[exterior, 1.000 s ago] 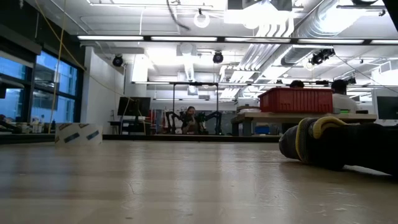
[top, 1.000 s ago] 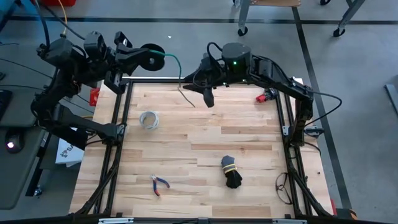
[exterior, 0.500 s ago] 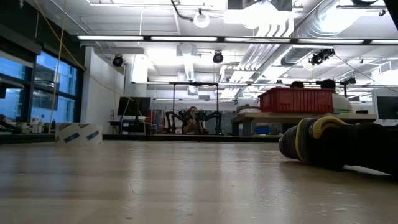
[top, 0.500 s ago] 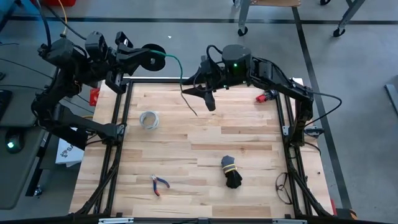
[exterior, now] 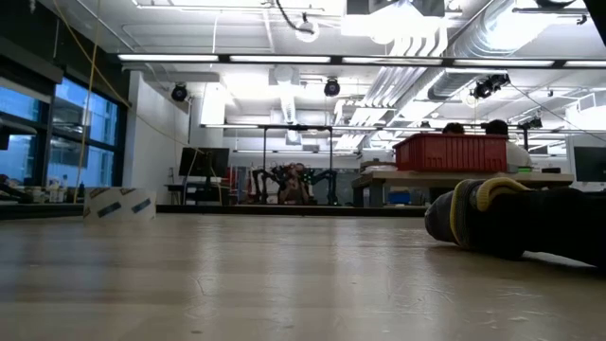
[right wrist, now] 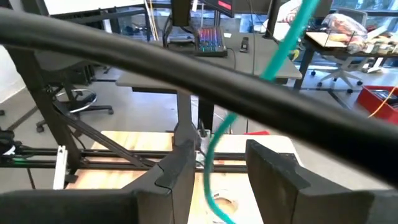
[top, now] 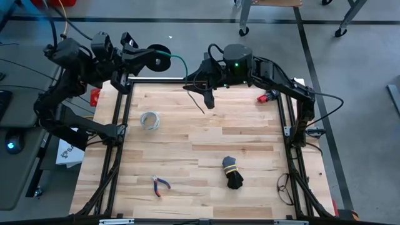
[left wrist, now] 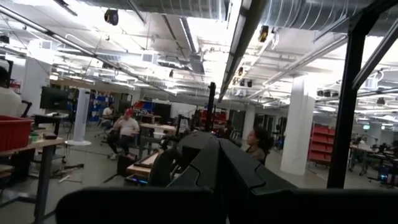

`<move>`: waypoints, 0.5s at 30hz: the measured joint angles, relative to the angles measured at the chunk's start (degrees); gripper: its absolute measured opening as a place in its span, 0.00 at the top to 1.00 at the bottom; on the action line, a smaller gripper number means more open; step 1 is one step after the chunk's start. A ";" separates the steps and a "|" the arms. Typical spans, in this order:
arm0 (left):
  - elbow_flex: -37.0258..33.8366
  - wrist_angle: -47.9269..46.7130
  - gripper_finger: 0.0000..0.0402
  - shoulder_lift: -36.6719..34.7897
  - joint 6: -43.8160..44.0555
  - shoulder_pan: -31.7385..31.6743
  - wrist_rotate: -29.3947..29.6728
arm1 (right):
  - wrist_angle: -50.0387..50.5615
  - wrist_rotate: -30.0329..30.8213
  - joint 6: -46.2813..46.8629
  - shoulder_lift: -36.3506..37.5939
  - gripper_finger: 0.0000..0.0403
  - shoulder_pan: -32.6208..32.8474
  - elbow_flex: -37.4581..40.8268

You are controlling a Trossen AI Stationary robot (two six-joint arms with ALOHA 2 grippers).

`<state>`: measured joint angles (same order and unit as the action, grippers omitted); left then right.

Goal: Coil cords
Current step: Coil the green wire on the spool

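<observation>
While the cord (top: 177, 64) hangs in the air above the far edge of the surface (top: 200, 147), the step in hand looks like winding its loose green tail onto the dark coil (top: 150, 57). To do that well, I judge the tail should stay lightly taut between the two arms, fed steadily so each turn lies beside the last and does not slip off.

At far left, the left claw (top: 142, 57) is raised over the far-left corner of the frame, its arm folded back over its base and the wrist pointing right. It is pressed together, and the coil sits at its tip; the fingers themselves are hard to make out, so that it pinches the coil is my reading.

From the coil the green tail arcs rightward and down to the right claw (top: 208, 94). That arm reaches in from the far-right side, elbow bent, wrist turned down over the far middle of the surface. In the right wrist view its fingers (right wrist: 180, 168) stand spread, with the cord running between them; whether they touch it I cannot tell. A short end trails off below the claw.
</observation>
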<state>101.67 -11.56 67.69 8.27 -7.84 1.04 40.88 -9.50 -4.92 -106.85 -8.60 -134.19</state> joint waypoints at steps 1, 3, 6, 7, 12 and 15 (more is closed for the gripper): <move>0.00 0.04 1.00 -0.06 -0.02 0.00 -0.02 | -0.02 -0.24 0.17 0.00 0.67 0.00 0.00; 0.00 0.34 1.00 -0.10 -0.02 0.00 0.00 | 0.01 -0.59 0.63 -0.02 0.67 0.01 0.00; 0.00 0.90 1.00 -0.07 -0.43 0.00 -0.02 | 0.72 -0.63 0.01 -0.02 0.67 0.38 0.00; 0.00 1.27 1.00 -0.06 -0.48 0.00 -0.02 | 0.99 -0.63 -0.15 -0.02 0.67 0.49 0.00; 0.00 1.39 1.00 -0.10 -0.45 -0.01 0.00 | 1.25 -0.77 -0.44 -0.04 0.68 0.75 0.00; 0.00 1.32 1.00 -0.08 -0.45 0.00 0.00 | 1.25 -0.74 -0.70 -0.04 0.72 0.76 0.00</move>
<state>101.67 -10.24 67.61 7.82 -7.84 1.03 42.14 -10.23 -5.62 -106.89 -7.84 -134.19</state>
